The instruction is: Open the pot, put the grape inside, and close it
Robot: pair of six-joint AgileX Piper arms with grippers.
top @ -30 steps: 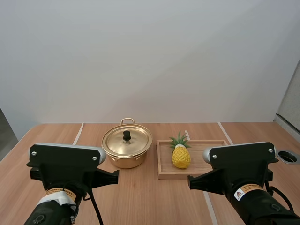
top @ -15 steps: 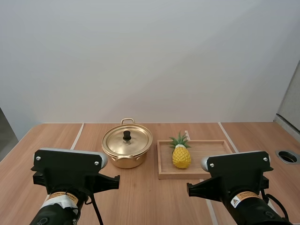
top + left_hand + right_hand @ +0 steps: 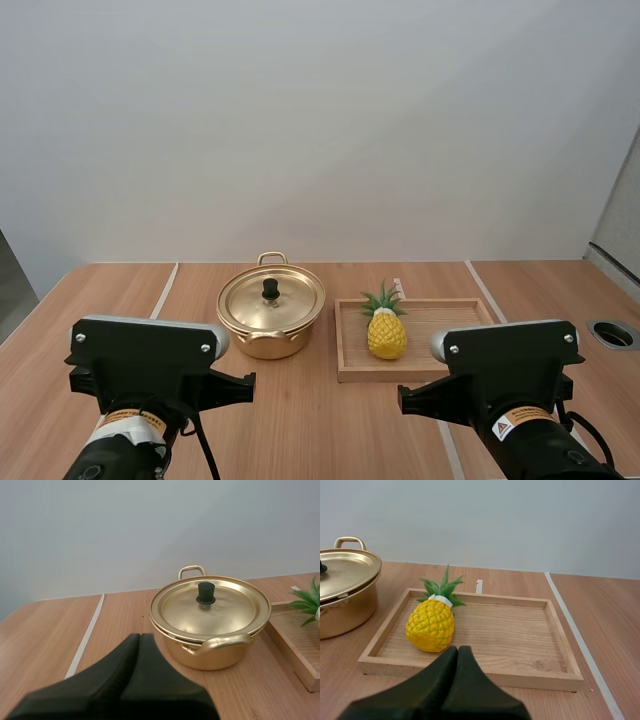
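Left gripper (image 3: 139,636), fingers pressed together and holding nothing, is pointing at the lidded pot (image 3: 225,657) standing ahead and slightly right, its knob (image 3: 205,593) facing up, with bare table (image 3: 115,625) between. Right gripper (image 3: 457,649), likewise closed and empty, is facing the wooden tray (image 3: 545,677); a pineapple (image 3: 430,625) is lying just ahead-left, crown pointing away.

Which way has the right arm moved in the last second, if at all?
Yes: the right arm has dropped lower in the high view, now covering less of the wooden tray.
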